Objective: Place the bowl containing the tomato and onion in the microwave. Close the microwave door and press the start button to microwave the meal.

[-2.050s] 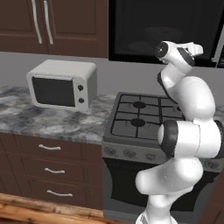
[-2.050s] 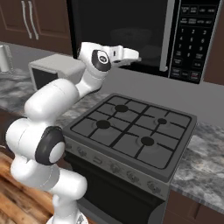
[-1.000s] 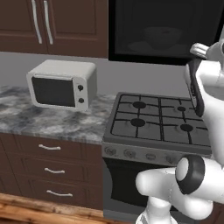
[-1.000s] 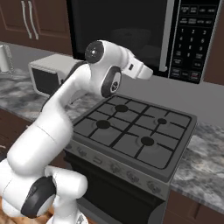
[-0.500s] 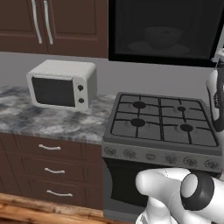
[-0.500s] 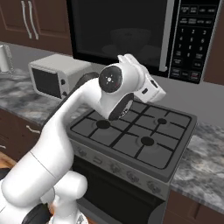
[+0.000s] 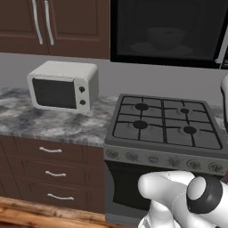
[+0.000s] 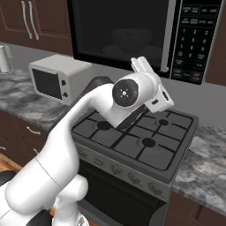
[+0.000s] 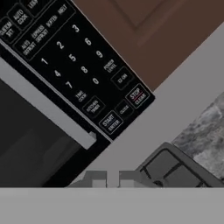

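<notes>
You have the microwave mounted above the stove, and its door sits flush with the front, the long silver handle running upright along the door's right edge. Through the dark glass you can make out the bowl resting on the round turntable inside; what it holds is too dim to tell. In the right base view the hand hangs over the back of the stove, just below and in front of the keypad, with the wrist rolled to one side. From the hand view, which is tilted, you are looking at the keypad close up: the number keys, the stop/clear button and the start/enter button near its lower corner, with the end of the handle beside them. Two pale grey fingertips show at the bottom of that view with a narrow gap between them, so the jaws stand nearly together and grip nothing. They are not touching the panel. On the countertop to the left of the stove sits a small white oven with two knobs, well apart from the arm.
</notes>
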{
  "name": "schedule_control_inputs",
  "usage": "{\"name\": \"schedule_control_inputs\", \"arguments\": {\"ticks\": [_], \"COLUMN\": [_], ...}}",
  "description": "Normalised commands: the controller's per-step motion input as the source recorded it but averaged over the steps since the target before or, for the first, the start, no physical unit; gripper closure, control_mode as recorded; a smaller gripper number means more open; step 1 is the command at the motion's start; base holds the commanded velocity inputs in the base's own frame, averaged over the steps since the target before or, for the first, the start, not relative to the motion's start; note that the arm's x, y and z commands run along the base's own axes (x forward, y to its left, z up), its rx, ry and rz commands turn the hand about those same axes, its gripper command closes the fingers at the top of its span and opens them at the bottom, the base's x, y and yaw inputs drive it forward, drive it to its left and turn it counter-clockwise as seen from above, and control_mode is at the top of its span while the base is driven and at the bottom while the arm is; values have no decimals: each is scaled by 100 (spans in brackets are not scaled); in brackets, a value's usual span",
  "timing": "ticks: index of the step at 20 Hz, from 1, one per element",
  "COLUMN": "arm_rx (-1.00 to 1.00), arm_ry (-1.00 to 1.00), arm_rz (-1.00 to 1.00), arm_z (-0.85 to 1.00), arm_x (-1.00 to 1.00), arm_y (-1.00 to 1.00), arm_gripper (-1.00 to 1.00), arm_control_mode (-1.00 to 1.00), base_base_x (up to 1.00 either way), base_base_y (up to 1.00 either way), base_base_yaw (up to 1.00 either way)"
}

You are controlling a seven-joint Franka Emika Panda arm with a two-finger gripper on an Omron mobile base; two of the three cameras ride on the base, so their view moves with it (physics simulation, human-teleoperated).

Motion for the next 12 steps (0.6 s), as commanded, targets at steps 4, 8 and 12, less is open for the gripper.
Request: {"name": "schedule_control_inputs", "arguments": {"ticks": [4, 8, 12], "arm_rx": [33, 27, 24], "arm_ry": [0, 0, -2], "arm_rz": [0, 1, 1], "arm_z": [0, 0, 0], "arm_x": [6, 0, 0], "arm_y": [-29, -8, 0], "arm_gripper": [100, 100, 100], "arm_control_mode": [-100, -100, -100], "base_base_x": [0, 0, 0], "base_base_y": [0, 0, 0], "base_base_yaw": [0, 0, 0]}}
